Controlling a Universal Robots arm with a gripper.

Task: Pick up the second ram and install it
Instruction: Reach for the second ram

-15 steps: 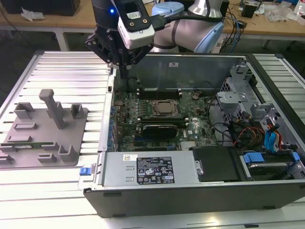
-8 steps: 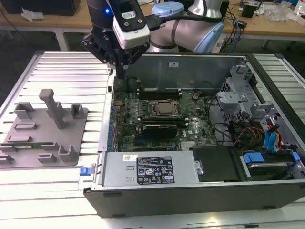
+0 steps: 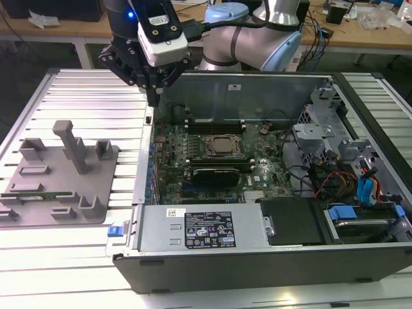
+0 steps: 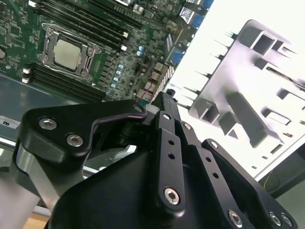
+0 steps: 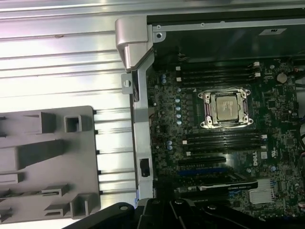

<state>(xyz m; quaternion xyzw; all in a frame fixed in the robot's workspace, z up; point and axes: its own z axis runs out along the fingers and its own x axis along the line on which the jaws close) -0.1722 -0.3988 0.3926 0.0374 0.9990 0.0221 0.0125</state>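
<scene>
Single arm [image 3: 251,38] comes in at top centre of the exterior view. Silver-grey links, light blue joint caps, elbow bent, reaching toward the exterior view's left. Wrist [image 3: 122,19] is black with a small blue light lit, and a white block [image 3: 164,29] is mounted on its front. Tool [image 3: 153,95] sits upper left of the frame, pointing straight down, black linkage body tapering to a narrow tip. In the second wrist view the tool [image 4: 166,102] linkages converge. Fingers [image 4: 167,143] look pressed together, probably fully closed, tips partly hidden. In the first wrist view the tool [image 5: 157,210] shows black bolted knuckles.
</scene>
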